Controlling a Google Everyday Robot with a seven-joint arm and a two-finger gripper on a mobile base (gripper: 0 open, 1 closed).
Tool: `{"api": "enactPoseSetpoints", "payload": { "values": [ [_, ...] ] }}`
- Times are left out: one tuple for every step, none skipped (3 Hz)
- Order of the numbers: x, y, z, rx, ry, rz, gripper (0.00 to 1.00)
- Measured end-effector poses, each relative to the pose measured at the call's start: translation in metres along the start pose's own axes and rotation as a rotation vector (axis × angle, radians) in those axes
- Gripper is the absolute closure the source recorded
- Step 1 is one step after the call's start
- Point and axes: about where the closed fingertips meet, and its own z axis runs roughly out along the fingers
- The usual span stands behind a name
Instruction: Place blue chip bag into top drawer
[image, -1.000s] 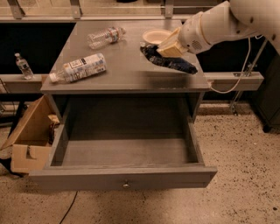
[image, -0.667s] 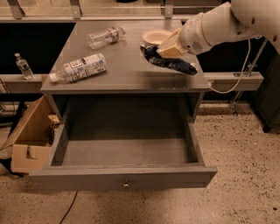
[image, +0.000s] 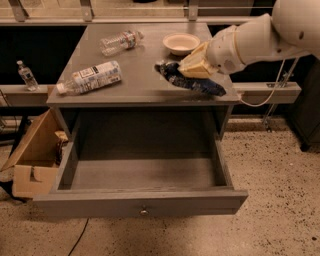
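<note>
The blue chip bag (image: 200, 84) is dark navy and crinkled, at the right front of the grey tabletop (image: 135, 80), near its front edge. My gripper (image: 194, 66), with yellowish fingers, comes in from the right on a white arm and is shut on the bag's upper middle. The bag hangs tilted, its right end lower. The top drawer (image: 75, 160) is pulled fully out below the tabletop. Its inside shows nothing in it. A small round knob (image: 144, 211) is at its front centre.
Two clear plastic bottles lie on the table, one at the left front (image: 90, 77) and one at the back (image: 120, 41). A white bowl (image: 181, 43) stands behind the gripper. An open cardboard box (image: 30, 160) sits on the floor left of the drawer. A small bottle (image: 26, 75) stands on the left ledge.
My gripper has moved with the blue chip bag away from the bowl, toward the table's front edge and the open drawer. The bottles, bowl and drawer have not moved.
</note>
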Motion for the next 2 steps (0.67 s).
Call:
{"api": "enactPoseSetpoints", "payload": {
  "values": [
    [0.0,0.064,0.003,-0.061,-0.018,-0.028,1.0],
    [0.014,0.107,0.016,-0.108,0.014,-0.016,1.0]
  ]
}}
